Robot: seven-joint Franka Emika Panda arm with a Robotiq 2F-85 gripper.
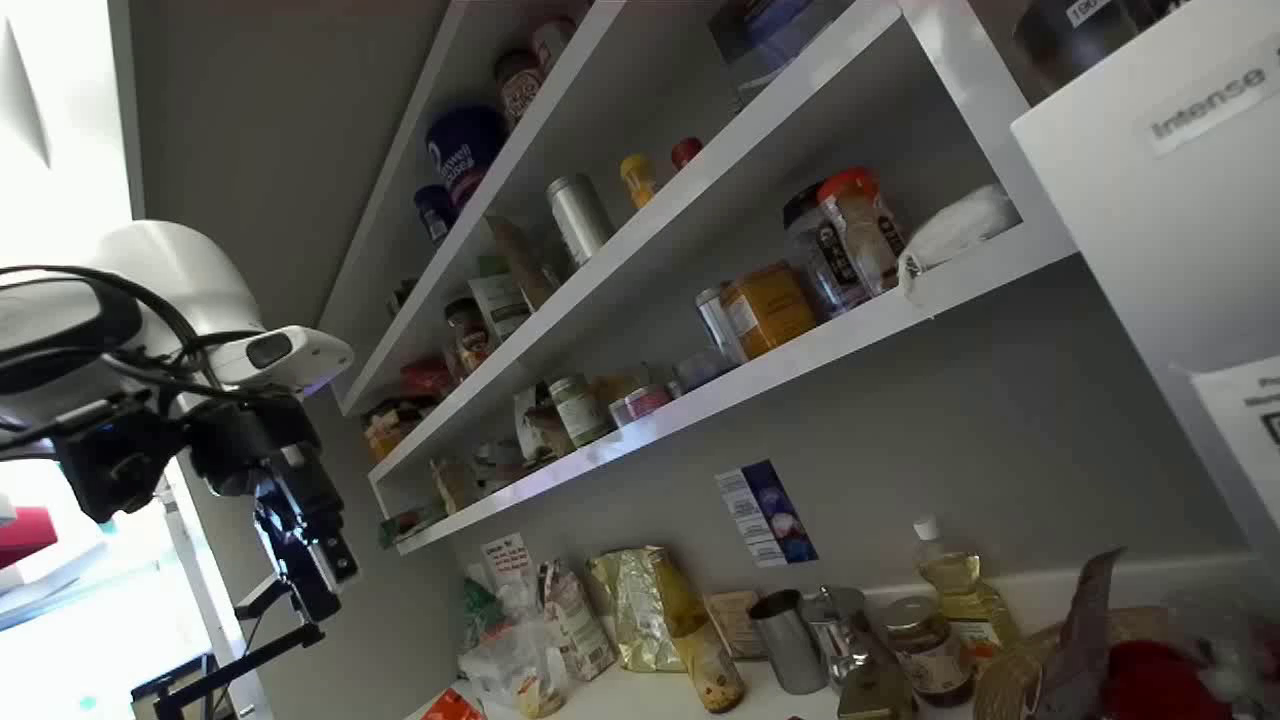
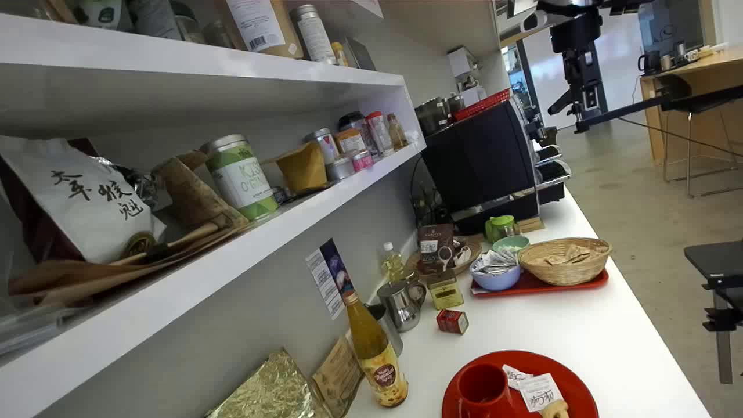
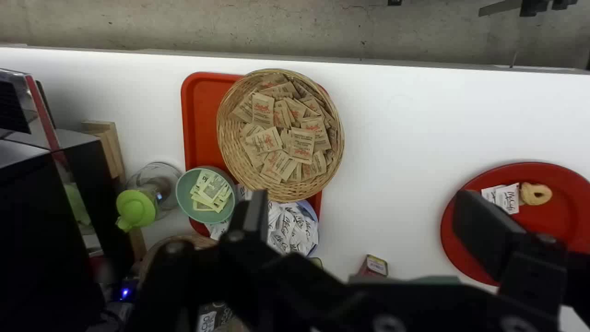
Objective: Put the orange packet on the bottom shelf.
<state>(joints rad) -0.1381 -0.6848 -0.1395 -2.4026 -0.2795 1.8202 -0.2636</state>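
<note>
The orange packet (image 1: 452,706) shows only in part, at the lower edge of an exterior view, on the counter at the near left. It is out of view in the wrist view. The bottom shelf is a long white board in both exterior views (image 1: 740,388) (image 2: 232,268), with jars, tins and bags standing along it. My gripper (image 3: 359,203) is open, with its fingers wide apart and nothing between them. It points down above the white counter. In an exterior view the gripper (image 1: 285,615) hangs at the left, apart from the shelves and away from the packet.
A wicker basket (image 3: 339,143), a red tray (image 3: 198,110) and a red plate (image 3: 569,193) are on the counter (image 3: 392,115). A tall bottle (image 2: 374,348), a gold bag (image 2: 273,389) and metal pitchers (image 2: 400,305) stand by the wall. A black machine (image 2: 482,157) is at the far end.
</note>
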